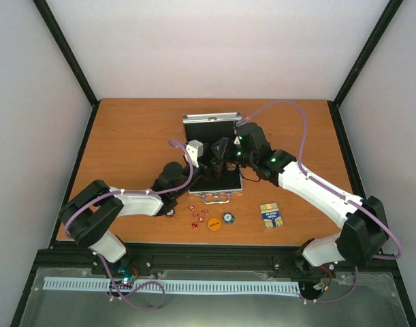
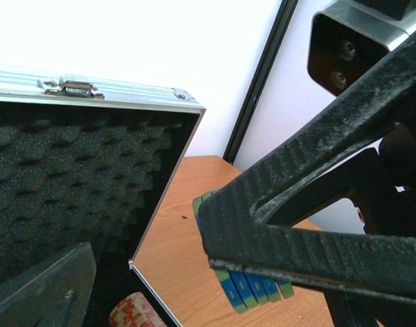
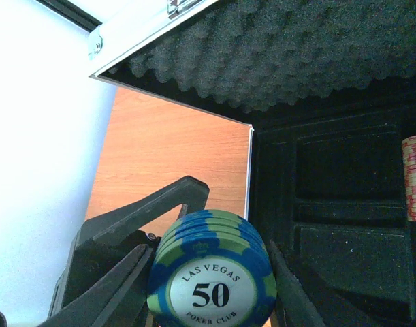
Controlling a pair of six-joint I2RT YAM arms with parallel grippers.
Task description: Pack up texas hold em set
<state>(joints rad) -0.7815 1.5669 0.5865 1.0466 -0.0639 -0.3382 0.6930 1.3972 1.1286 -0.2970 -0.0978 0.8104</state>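
Holding a stack of blue-and-green poker chips (image 3: 214, 238) between its two fingers, the right gripper (image 3: 205, 281) is hanging high over the middle of the silver case (image 1: 220, 182). Its jaws are standing partly apart and are pressing on both sides of the stack. The front chip is showing the words LAS VEGAS, 50 and POKER CLUB. The stack is hanging over the lining. The case is lying open in the middle of the table, and its lid (image 1: 211, 120) is standing upright on the far side, showing dark bumpy foam (image 2: 65, 170). A red-and-white chip stack (image 3: 415, 178) is sitting inside the black lining (image 3: 344, 163), close to one wall. The left gripper (image 1: 220, 151) is hovering over the case just beside the right gripper, with its jaws standing wide apart and nothing between them. In the left wrist view a dark ribbed finger is covering most of the blue-and-green stack. In front of the case handle (image 1: 215, 199), the tiny red dice (image 1: 197, 216), the orange disc (image 1: 214, 223) and a single blue chip (image 1: 228, 218) are lying near each other on the table. The card deck (image 1: 272, 215) is lying apart from them, further to the right.
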